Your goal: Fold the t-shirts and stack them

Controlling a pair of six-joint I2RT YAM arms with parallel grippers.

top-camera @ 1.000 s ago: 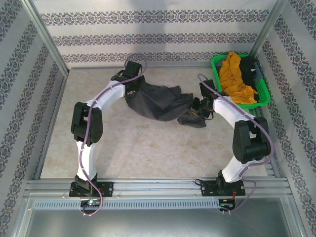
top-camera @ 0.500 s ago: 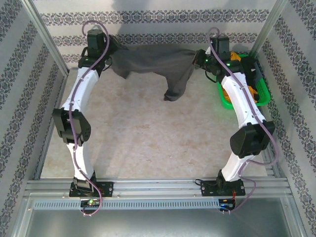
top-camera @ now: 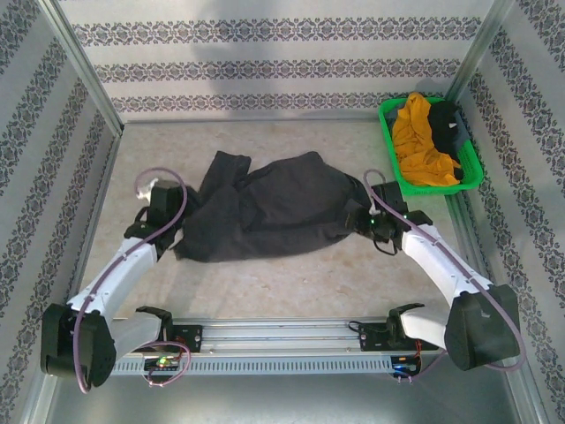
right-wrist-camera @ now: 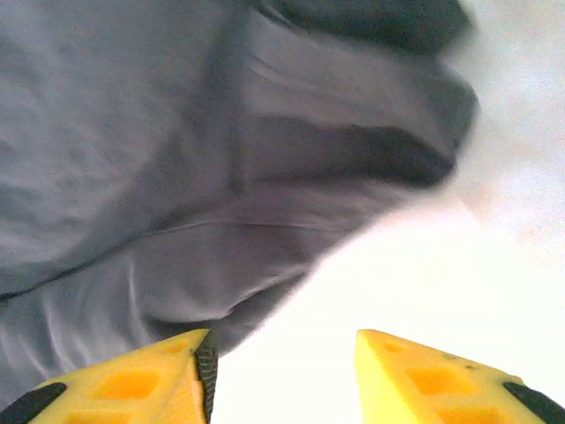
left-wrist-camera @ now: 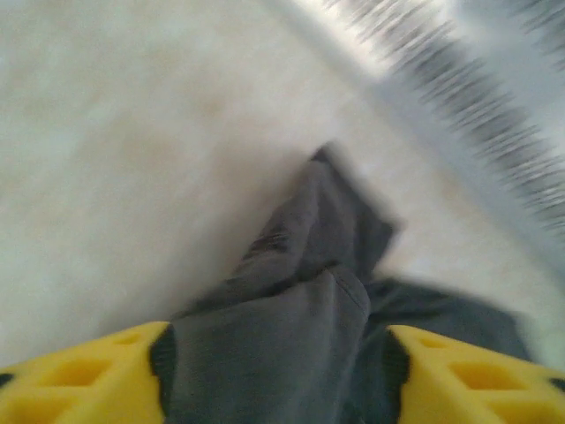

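Blurrily, left pincer (left-wrist-camera: pixel 278 367) straddles charcoal t-shirt (top-camera: pixel 265 208), grip unclear; right pincer (right-wrist-camera: pixel 282 353) partly open, empty.

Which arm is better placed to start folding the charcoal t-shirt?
Probably left: the charcoal t-shirt fills the gap of the left tool, while the right tool stands open over bare table.

Both arms sit folded low, elbows out beside their bases. The left arm (top-camera: pixel 113 276) slants forward and inward; the left pincer (left-wrist-camera: pixel 278 358) has its jaws apart, the charcoal t-shirt (left-wrist-camera: pixel 309 256) between them. The right arm (top-camera: pixel 441 261) mirrors it, and the right pincer (right-wrist-camera: pixel 282 353) is partly open.
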